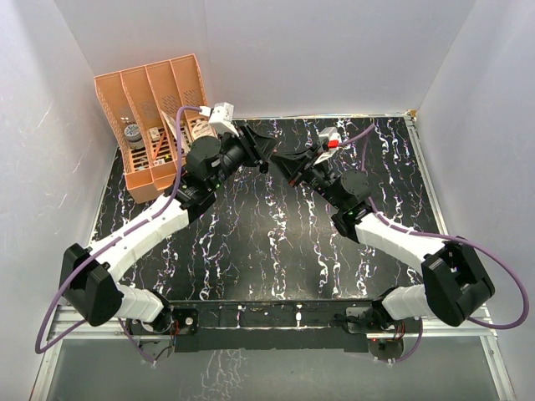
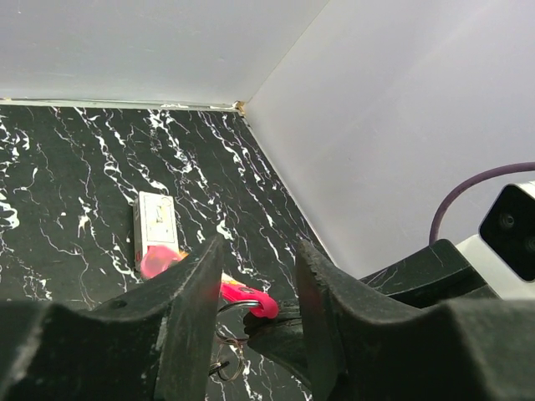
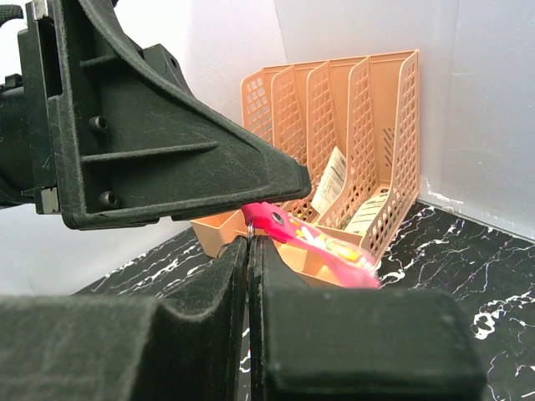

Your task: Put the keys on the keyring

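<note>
Jaws of the left gripper [image 2: 259,253] spread, the right gripper [image 3: 248,244] pinched on the keyring [image 3: 311,240].
The strap is seen just beyond the left jaws' gap, its ring clamped at the right jaw tips, best held steady there; no key is made out.

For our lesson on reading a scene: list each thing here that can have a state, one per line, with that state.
left gripper: open, jaws apart.
right gripper: shut, pinching the keyring's metal ring.
keyring: held clear of the table, pink strap sticking out sideways.
white box: lying flat on the table.
file organiser: upright, papers in its slots.
</note>
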{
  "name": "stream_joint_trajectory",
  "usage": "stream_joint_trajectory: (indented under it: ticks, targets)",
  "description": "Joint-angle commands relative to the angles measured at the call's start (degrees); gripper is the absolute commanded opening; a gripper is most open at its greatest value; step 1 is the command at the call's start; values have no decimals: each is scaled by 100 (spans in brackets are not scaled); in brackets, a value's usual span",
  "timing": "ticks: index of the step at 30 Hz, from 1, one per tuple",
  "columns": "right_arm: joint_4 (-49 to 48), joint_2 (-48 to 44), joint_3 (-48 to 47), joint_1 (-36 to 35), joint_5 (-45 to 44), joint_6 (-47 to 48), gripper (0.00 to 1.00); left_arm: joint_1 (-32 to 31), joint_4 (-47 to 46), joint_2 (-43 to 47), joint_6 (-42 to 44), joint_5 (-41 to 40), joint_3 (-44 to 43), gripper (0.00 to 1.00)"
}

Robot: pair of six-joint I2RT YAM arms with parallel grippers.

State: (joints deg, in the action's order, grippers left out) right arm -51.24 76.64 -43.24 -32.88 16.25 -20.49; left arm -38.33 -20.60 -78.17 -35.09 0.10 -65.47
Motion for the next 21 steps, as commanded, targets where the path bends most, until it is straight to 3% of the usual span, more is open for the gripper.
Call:
stream_joint_trajectory:
  ticks: [1, 12, 18, 21]
  targets:
    - [-364, -209, 73, -7, -49, 118, 0, 45, -187, 344, 36, -143, 122, 41]
    - [-403, -352, 187, 2, -250, 106, 0, 126, -225, 800, 240, -667, 456, 52]
    - [-863, -453, 435, 43, -447, -24, 0, 238, -413, 919, 279, -591, 658, 39]
    - [-1111, -456, 504, 119, -399, -190, 0, 346, -766, 984, 280, -382, 856, 27]
